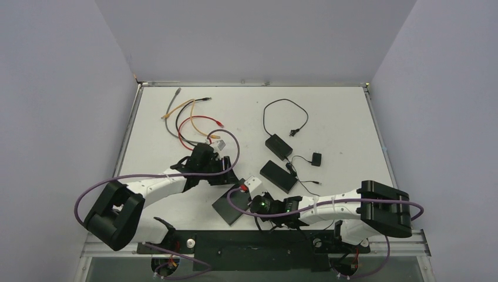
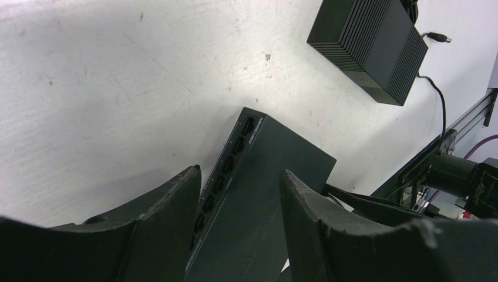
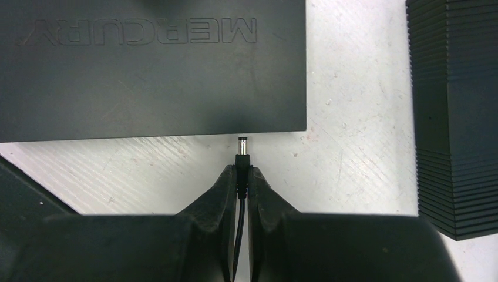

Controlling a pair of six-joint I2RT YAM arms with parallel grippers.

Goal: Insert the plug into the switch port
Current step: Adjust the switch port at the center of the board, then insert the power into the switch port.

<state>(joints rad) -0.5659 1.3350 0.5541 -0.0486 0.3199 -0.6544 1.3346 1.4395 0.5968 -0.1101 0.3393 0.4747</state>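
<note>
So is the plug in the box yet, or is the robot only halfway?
About halfway. Done: the right gripper has pinched the plug. In hand: the plug points at the switch edge, just short of it, while the left gripper straddles the switch. Left: pushing it in.

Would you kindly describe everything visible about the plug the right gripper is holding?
The plug is a small black barrel connector with a silvery metal tip and a thin black cable trailing back between the fingers. The right gripper is shut on its body, holding it level above the white table. Its tip points at the edge of the flat dark switch, just short of it and not yet inserted.
</note>
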